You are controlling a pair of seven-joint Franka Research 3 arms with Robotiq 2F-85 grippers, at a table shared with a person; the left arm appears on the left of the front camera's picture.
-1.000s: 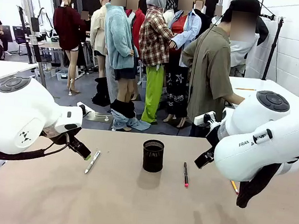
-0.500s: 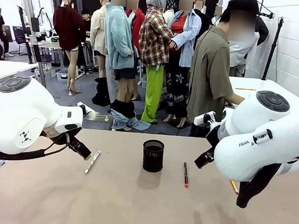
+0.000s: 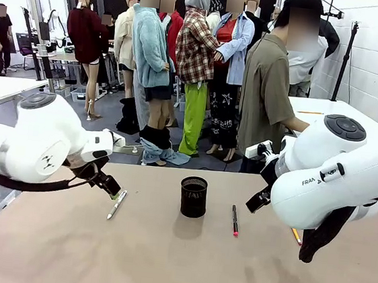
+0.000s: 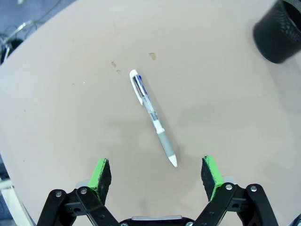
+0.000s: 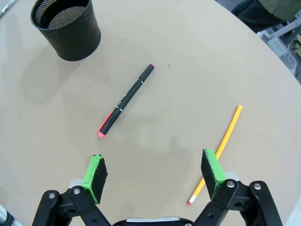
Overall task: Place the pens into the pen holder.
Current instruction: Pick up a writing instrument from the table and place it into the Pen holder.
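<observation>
Just ahead of the left gripper (image 4: 155,165), jaws spread, lies the white pen (image 4: 152,113).

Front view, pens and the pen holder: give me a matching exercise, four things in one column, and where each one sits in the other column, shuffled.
Things
1. pen holder
2. white pen
3. black pen with red tip
4. yellow pencil

Places
A. lying to the left of the holder
B. lying farthest to the right
C. standing upright in the middle
D. lying just to the right of the holder

Pairs: 1-C, 2-A, 3-D, 4-B
</observation>
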